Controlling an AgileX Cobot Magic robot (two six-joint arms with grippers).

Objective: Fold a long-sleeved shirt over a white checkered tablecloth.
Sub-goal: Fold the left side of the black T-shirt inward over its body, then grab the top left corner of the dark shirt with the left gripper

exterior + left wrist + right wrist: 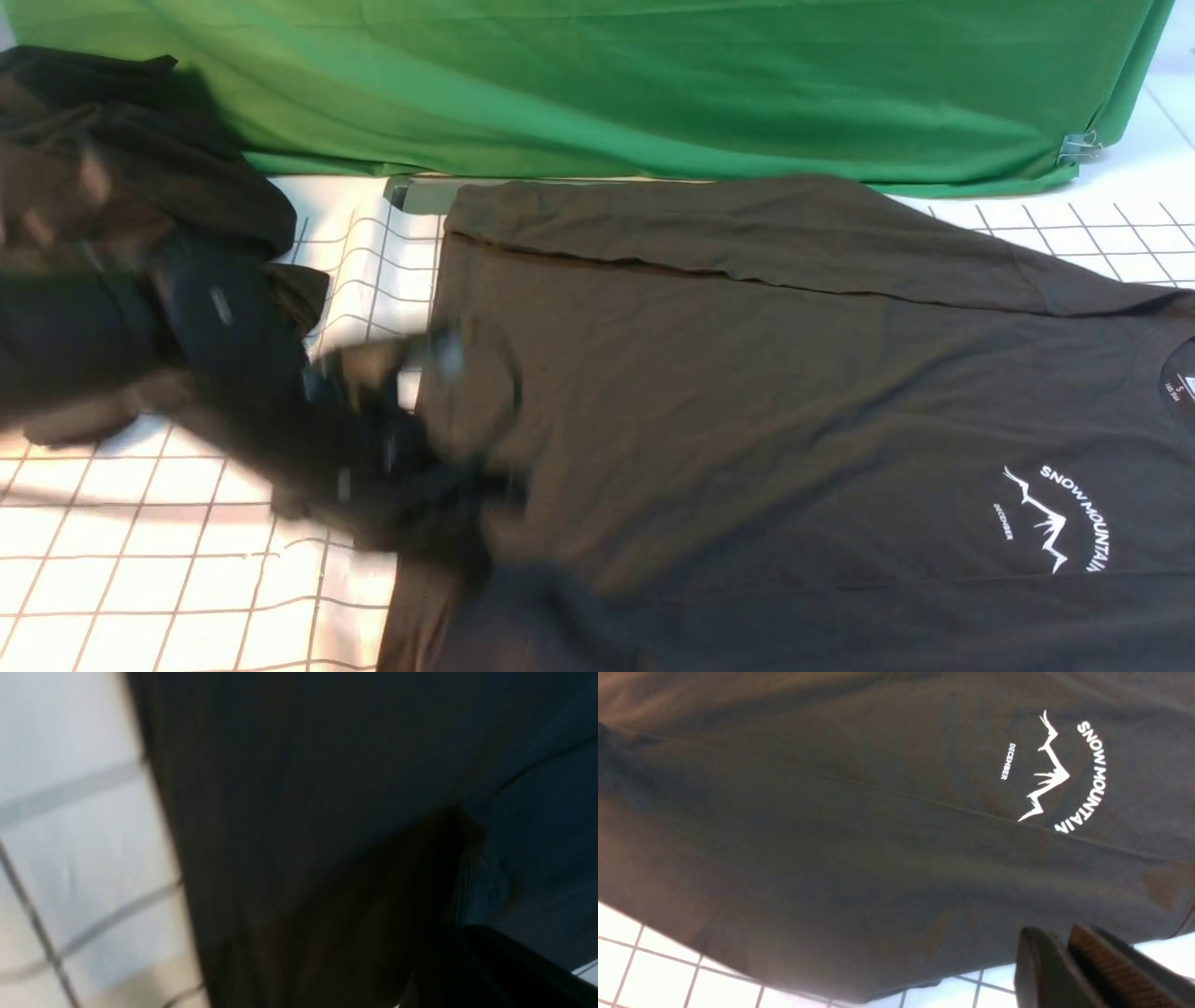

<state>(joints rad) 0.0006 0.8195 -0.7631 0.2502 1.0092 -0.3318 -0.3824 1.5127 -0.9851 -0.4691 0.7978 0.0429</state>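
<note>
The long-sleeved shirt (794, 373) lies flat on the white checkered tablecloth (140, 560), its mountain logo (1055, 518) and neck label (1178, 383) at the right. Its far sleeve is folded across the body. My left gripper (448, 495) is blurred over the shirt's left edge, with a dark bunch of sleeve trailing from it. In the left wrist view a ribbed cuff (481, 891) rises from one dark finger (495, 952), so the gripper looks shut on it. My right gripper (1057, 933) hangs shut and empty above the shirt's near edge (831, 835) and does not show in the front view.
A blacker heap of cloth (112, 187) sits at the back left, beside my left arm. A bright green cloth (653, 84) drapes across the back, held by a metal clip (1078, 147). Bare checkered tablecloth (654, 975) shows past the shirt's near edge.
</note>
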